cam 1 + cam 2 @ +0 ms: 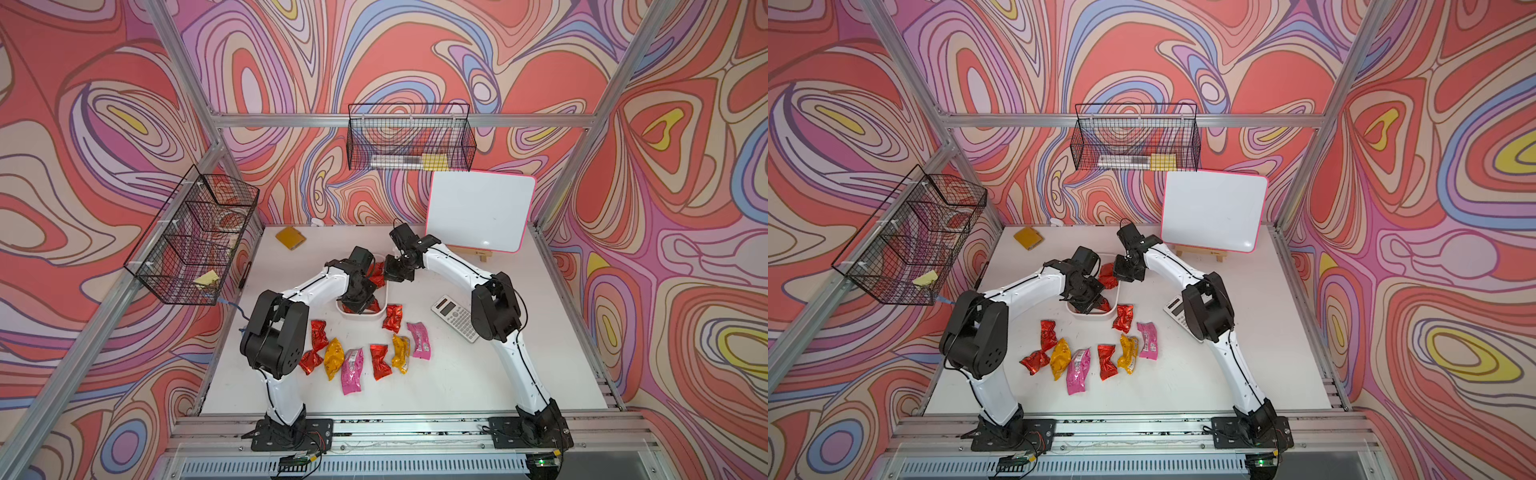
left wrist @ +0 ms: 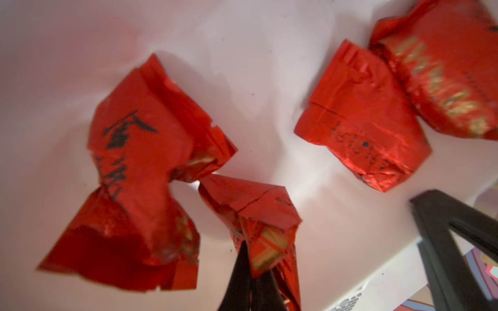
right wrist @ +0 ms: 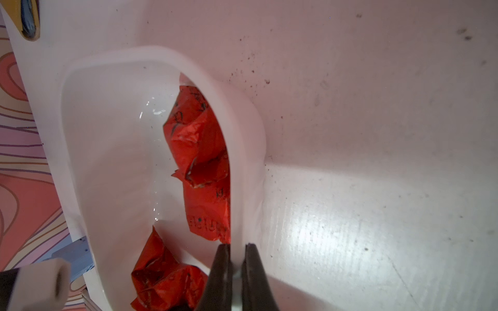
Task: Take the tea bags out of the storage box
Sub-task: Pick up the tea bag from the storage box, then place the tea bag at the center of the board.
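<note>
Left gripper (image 2: pixel 253 274): shut on corner of red bag (image 2: pixel 250 212), low inside box (image 1: pixel 361 318). Right gripper (image 3: pixel 237 255): clamped on box rim. Three more bags (image 2: pixel 140 150) in box, eight on table (image 1: pixel 457 374). Risk: slick foil, thin corner hold, slip on lift.

"Where do the top views sit?"
"High over the front edge, facing down on the whole worktop (image 1: pixel 457 386), nearly alike."
"The wrist cameras?"
"Close behind the left hand (image 2: pixel 253 269) and right hand (image 3: pixel 237 250), both looking into the storage box (image 3: pixel 242 134) at its red tea bags (image 2: pixel 140 161)."
</note>
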`<state>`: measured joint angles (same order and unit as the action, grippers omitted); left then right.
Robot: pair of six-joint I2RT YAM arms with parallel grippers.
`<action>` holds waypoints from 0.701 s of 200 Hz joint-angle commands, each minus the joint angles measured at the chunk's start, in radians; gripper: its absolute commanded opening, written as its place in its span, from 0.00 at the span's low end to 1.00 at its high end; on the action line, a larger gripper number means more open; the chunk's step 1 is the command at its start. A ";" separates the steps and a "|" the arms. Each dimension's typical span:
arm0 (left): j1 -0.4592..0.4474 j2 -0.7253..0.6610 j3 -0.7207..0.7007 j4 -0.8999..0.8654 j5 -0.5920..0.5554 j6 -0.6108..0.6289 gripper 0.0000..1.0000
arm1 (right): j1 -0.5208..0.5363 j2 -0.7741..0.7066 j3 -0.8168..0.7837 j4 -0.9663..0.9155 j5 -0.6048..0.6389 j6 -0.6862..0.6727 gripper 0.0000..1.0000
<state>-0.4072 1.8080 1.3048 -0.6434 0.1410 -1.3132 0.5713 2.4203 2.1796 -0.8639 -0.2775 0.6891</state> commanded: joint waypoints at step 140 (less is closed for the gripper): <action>0.041 -0.238 -0.092 -0.328 -0.208 0.786 0.00 | -0.118 0.055 0.063 -0.146 0.084 -0.275 0.00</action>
<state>-0.3786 1.5764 1.2778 -0.9218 -0.0330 -0.6491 0.4629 2.4351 2.2265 -0.9836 -0.2230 0.4576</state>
